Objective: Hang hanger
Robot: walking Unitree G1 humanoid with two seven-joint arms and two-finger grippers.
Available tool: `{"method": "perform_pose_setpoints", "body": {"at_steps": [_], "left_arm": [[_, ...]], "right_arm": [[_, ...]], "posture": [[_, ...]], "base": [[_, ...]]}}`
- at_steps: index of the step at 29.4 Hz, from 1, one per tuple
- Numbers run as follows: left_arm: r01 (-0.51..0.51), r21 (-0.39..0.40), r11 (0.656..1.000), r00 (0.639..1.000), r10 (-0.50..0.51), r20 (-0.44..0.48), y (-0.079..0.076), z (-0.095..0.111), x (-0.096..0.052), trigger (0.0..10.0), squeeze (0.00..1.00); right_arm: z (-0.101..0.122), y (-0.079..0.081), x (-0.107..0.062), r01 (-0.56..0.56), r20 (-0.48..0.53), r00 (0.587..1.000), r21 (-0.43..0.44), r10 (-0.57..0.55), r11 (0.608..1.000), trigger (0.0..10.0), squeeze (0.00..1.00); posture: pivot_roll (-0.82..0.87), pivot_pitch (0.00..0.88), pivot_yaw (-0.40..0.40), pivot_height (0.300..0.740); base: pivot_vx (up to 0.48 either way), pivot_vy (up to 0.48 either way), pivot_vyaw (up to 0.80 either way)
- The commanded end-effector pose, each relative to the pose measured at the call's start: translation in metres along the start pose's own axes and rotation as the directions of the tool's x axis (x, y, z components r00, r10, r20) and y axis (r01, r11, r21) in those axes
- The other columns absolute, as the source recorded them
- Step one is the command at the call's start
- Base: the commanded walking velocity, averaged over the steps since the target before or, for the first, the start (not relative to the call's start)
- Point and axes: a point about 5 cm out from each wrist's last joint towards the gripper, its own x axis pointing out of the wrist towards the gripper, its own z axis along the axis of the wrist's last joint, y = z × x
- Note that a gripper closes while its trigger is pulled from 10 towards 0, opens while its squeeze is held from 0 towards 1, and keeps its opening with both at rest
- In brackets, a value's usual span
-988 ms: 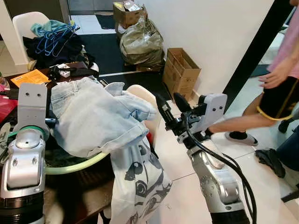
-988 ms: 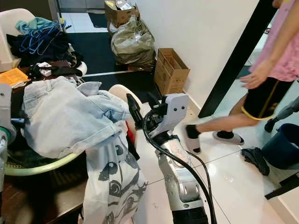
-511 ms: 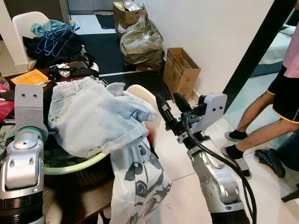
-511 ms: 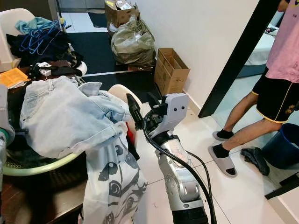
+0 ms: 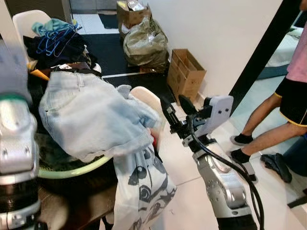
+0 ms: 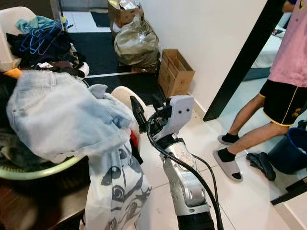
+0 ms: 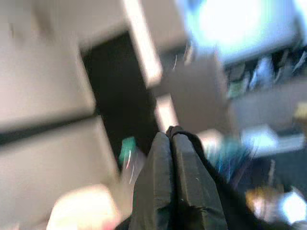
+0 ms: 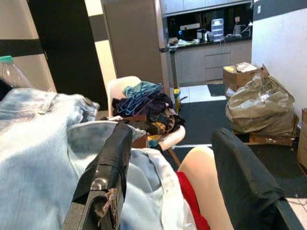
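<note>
The right gripper (image 5: 173,111) hangs in the air with its two black fingers spread apart and nothing between them, its tips just beside the top of a cream chair back (image 5: 147,97). From that gripper, the pale denim jeans (image 5: 91,114) lie at nine o'clock, heaped over a green basin (image 5: 72,171) on a dark table (image 5: 81,201), and a white cloth with dark prints (image 5: 141,184) hangs down from the heap at about seven o'clock. The left gripper (image 7: 171,139) shows in its blurred wrist view with its two fingers closed on a thin dark cloth that drapes down beside them; its silver arm (image 5: 17,143) rises at the left edge of the head view. The blue hangers (image 5: 55,40) lie on a pile of dark clothes on a white chair (image 5: 26,21) at about ten o'clock from the right gripper, well apart from both grippers. At twelve o'clock sit a stuffed olive bag (image 5: 145,45) and an open cardboard box (image 5: 184,72) against the white wall. At three o'clock a person (image 5: 288,100) in black shorts and a pink top stands on the tiled floor, a dark cloth (image 5: 279,165) near their feet.
</note>
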Motion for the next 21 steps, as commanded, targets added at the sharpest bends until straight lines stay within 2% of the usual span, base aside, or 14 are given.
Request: {"method": "perform_pose_setpoints", "body": {"at_steps": [1,2,3,4,6,9,10,11,12,13,14,18,19,21], "left_arm": [[0.063,0.003,0.998,0.959,-0.061,0.277,-0.009,0.050,0.006,10.0,0.00],[0.063,0.003,0.998,0.959,-0.061,0.277,-0.009,0.050,0.006,10.0,0.00],[0.107,0.001,0.994,0.910,-0.098,0.402,-0.016,0.074,0.008,10.0,0.00],[0.107,0.001,0.994,0.910,-0.098,0.402,-0.016,0.074,0.008,10.0,0.00],[0.208,-0.008,0.978,0.807,-0.167,0.566,-0.028,0.107,0.010,10.0,0.00],[0.251,-0.064,0.966,0.797,-0.169,0.580,-0.030,0.114,0.011,10.0,0.00],[0.284,-0.139,0.949,0.791,-0.150,0.593,-0.031,0.121,0.014,10.0,0.00],[0.330,-0.257,0.909,0.791,-0.117,0.601,-0.029,0.134,0.020,10.0,0.00],[0.330,-0.257,0.909,0.791,-0.117,0.601,-0.029,0.134,0.020,10.0,0.00],[0.359,-0.330,0.873,0.789,-0.095,0.607,-0.028,0.142,0.024,10.0,0.00],[0.359,-0.330,0.873,0.789,-0.095,0.607,-0.028,0.142,0.024,10.0,0.00],[0.473,-0.501,0.725,0.789,-0.095,0.607,-0.027,0.156,0.035,10.0,0.00],[0.473,-0.501,0.725,0.789,-0.095,0.607,-0.027,0.156,0.035,10.0,0.00],[0.492,-0.545,0.679,0.784,-0.074,0.616,-0.021,0.158,0.037,10.0,0.00]], "right_arm": [[0.007,-0.003,0.003,-0.004,0.025,1.000,-0.015,0.005,1.000,10.0,0.00],[0.007,-0.003,0.003,-0.004,0.025,1.000,-0.015,0.005,1.000,10.0,0.00],[0.009,-0.003,0.004,-0.005,0.034,0.999,-0.017,0.006,1.000,10.0,0.00],[0.009,-0.003,0.004,-0.005,0.034,0.999,-0.017,0.006,1.000,10.0,0.00],[0.011,-0.003,0.006,-0.004,0.044,0.999,-0.020,0.005,1.000,10.0,0.00],[0.011,-0.003,0.005,-0.002,0.044,0.999,-0.020,0.003,1.000,10.0,0.00],[0.010,-0.003,0.005,0.002,0.044,0.999,-0.021,-0.002,1.000,10.0,0.00],[0.009,-0.004,0.003,0.012,0.043,0.999,-0.022,-0.011,1.000,10.0,0.00],[0.009,-0.004,0.003,0.012,0.043,0.999,-0.022,-0.011,1.000,10.0,0.00],[0.009,-0.005,0.002,0.018,0.042,0.999,-0.023,-0.017,1.000,10.0,0.00],[0.009,-0.005,0.002,0.018,0.042,0.999,-0.023,-0.017,1.000,10.0,0.00],[0.007,-0.007,0.000,0.035,0.037,0.999,-0.027,-0.034,0.999,10.0,0.00],[0.007,-0.007,0.000,0.035,0.037,0.999,-0.027,-0.034,0.999,10.0,0.00],[0.006,-0.008,-0.001,0.039,0.034,0.999,-0.026,-0.038,0.999,10.0,0.00]], "posture": [[0.01,0.109,-0.029,0.740],[0.01,0.109,-0.029,0.740],[0.00,0.104,-0.026,0.740],[0.00,0.104,-0.026,0.740],[0.00,0.097,-0.021,0.740],[0.00,0.092,-0.013,0.740],[-0.01,0.087,-0.007,0.740],[-0.02,0.083,-0.003,0.740],[-0.02,0.083,-0.003,0.740],[-0.02,0.082,-0.003,0.740],[-0.02,0.082,-0.003,0.740],[-0.02,0.082,0.006,0.740],[-0.02,0.082,0.006,0.740],[-0.01,0.084,0.003,0.740]], "base": [[0.000,0.000,0.00],[0.000,0.000,0.00],[0.000,0.000,0.00],[0.000,0.000,0.00],[0.000,0.000,0.00],[0.000,0.000,0.00],[0.000,0.000,0.00],[0.000,0.000,0.00],[0.000,0.000,0.00],[0.000,0.000,0.00],[0.000,0.000,0.00],[0.000,0.000,0.00],[0.000,0.000,0.00],[0.000,0.000,0.00]]}}
